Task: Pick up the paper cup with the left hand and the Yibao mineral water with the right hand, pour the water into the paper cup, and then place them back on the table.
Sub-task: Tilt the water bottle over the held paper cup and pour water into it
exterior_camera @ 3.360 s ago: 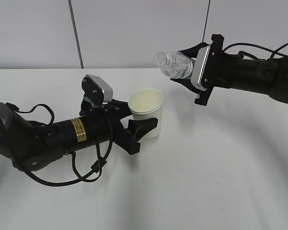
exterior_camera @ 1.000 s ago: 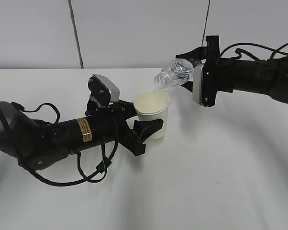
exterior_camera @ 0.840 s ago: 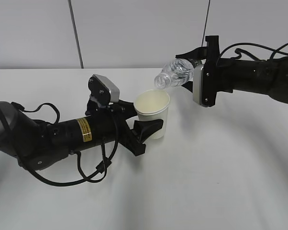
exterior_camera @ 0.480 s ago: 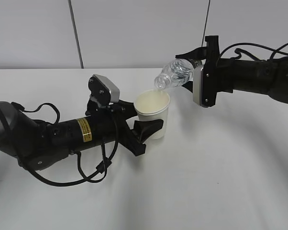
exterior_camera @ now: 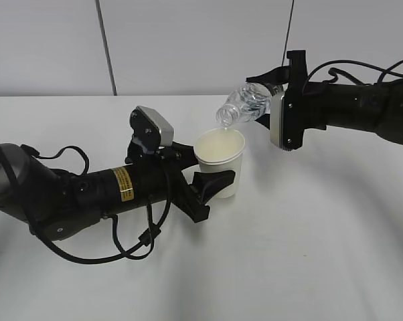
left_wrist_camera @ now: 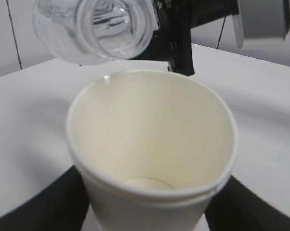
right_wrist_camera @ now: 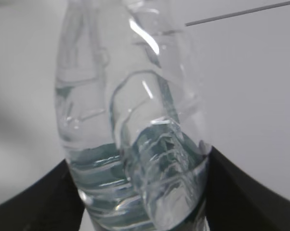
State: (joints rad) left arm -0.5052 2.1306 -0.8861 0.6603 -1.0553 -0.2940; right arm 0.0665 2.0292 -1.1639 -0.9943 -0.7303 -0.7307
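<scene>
Exterior view first: we take the paper cup [exterior_camera: 221, 160] as our landmark. It stands upright near the middle of the table [exterior_camera: 308, 254], with our left hand [exterior_camera: 208, 175] closed around its lower half, one black finger [exterior_camera: 211, 185] across the front of the wall and the other behind. We cannot tell from here whether the cup's base touches the tabletop.

Just above and to the right of the cup's rim, our right hand [exterior_camera: 268, 100] grips the mineral water bottle [exterior_camera: 245, 107], tilted with its open neck pointing down toward the cup. No stream of water [exterior_camera: 223, 134] falls from the neck into the cup.

Left wrist view: the cup [left_wrist_camera: 152, 154] fills the frame between our two dark fingers [left_wrist_camera: 48, 202], and the bottle's mouth [left_wrist_camera: 109, 24] hangs over the far-left part of the rim.

Right wrist view: the bottle [right_wrist_camera: 135, 120] sits clamped between our fingers [right_wrist_camera: 32, 192], with water [right_wrist_camera: 150, 187] pooled in the part nearest the claw.
</scene>
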